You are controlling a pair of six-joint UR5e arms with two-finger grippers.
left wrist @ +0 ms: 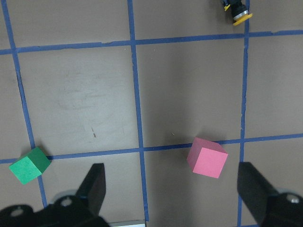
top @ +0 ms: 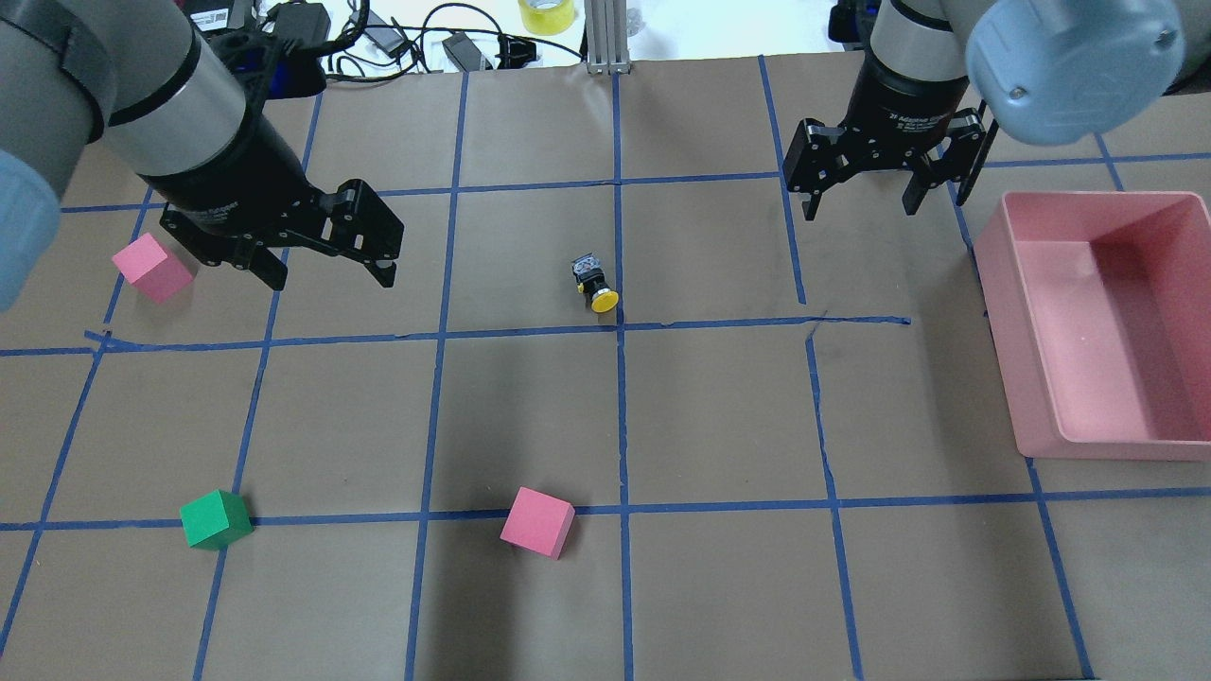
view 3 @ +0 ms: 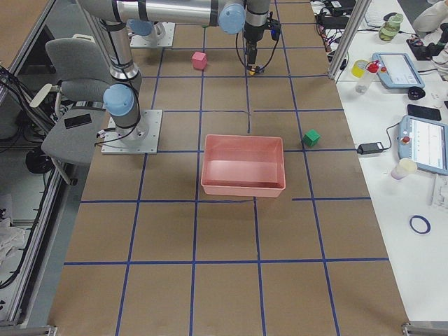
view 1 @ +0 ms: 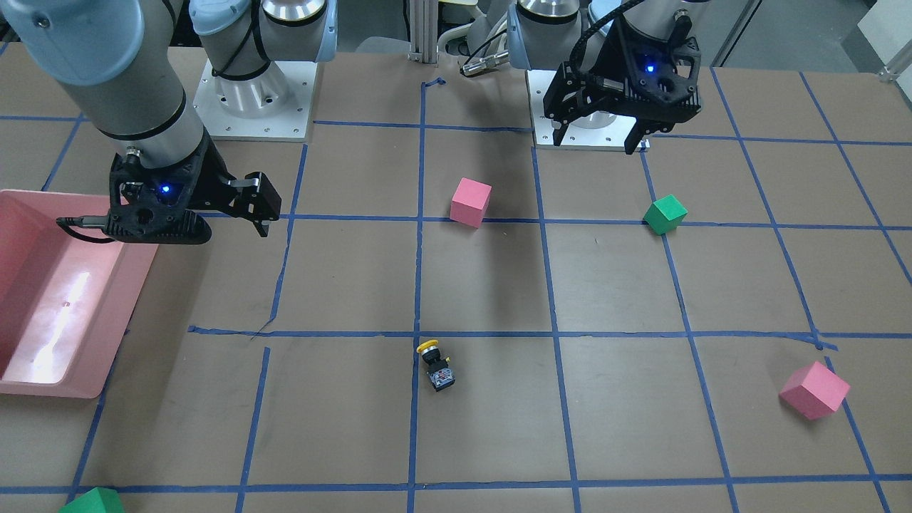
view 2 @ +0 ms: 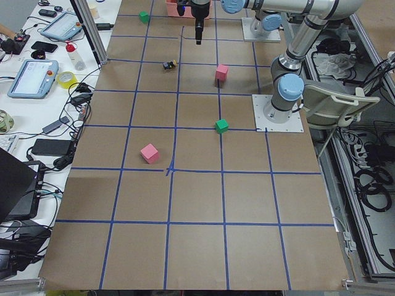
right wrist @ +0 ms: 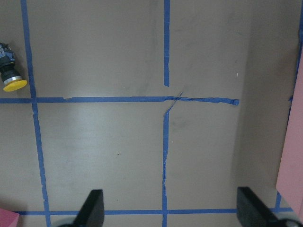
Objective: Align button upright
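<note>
The button (top: 593, 282) lies on its side on the brown table, near the middle, next to a blue tape crossing. Its yellow cap points towards the robot's side. It also shows in the front view (view 1: 436, 363), at the top of the left wrist view (left wrist: 236, 12) and at the left edge of the right wrist view (right wrist: 10, 75). My left gripper (top: 331, 274) hovers open and empty to the button's left. My right gripper (top: 861, 210) hovers open and empty to its right. Neither touches the button.
A pink bin (top: 1003, 331) stands at the right edge, beside my right gripper. A pink cube (top: 151, 268) lies under my left arm. A green cube (top: 216, 518) and another pink cube (top: 537, 521) lie nearer the robot. Blue tape lines grid the table.
</note>
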